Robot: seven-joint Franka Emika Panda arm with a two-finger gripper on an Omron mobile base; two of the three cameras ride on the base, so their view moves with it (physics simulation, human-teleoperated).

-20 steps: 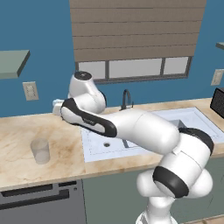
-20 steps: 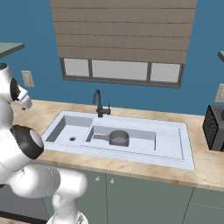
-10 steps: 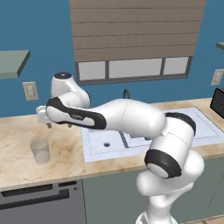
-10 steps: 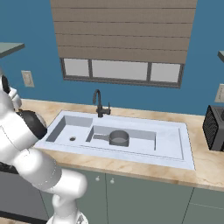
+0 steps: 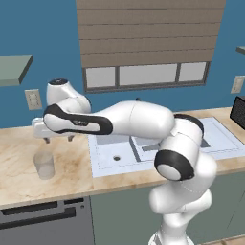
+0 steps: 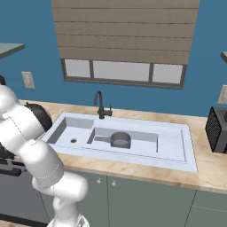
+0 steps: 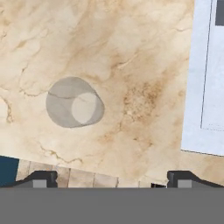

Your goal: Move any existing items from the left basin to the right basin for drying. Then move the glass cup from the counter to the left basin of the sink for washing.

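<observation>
One glass cup (image 5: 44, 165) stands on the counter (image 5: 19, 177). One saucepan (image 6: 120, 140) sits in the sink (image 6: 186, 153), which has two basins: a narrower one (image 6: 71, 131) and a wider one (image 6: 146, 144). One black faucet (image 6: 101, 105) rises behind them.

A small clear cylindrical glass cup (image 7: 75, 102) stands upright on the beige marbled stone worktop (image 7: 131, 65), well apart from the white sink rim (image 7: 205, 78) along the worktop's edge.

The arm (image 5: 139, 119) was glossy white, built of rounded, bulbous segments joined by dark black bands. Its white hand block carried a gripper (image 5: 58, 139) with two small dark fingers.
</observation>
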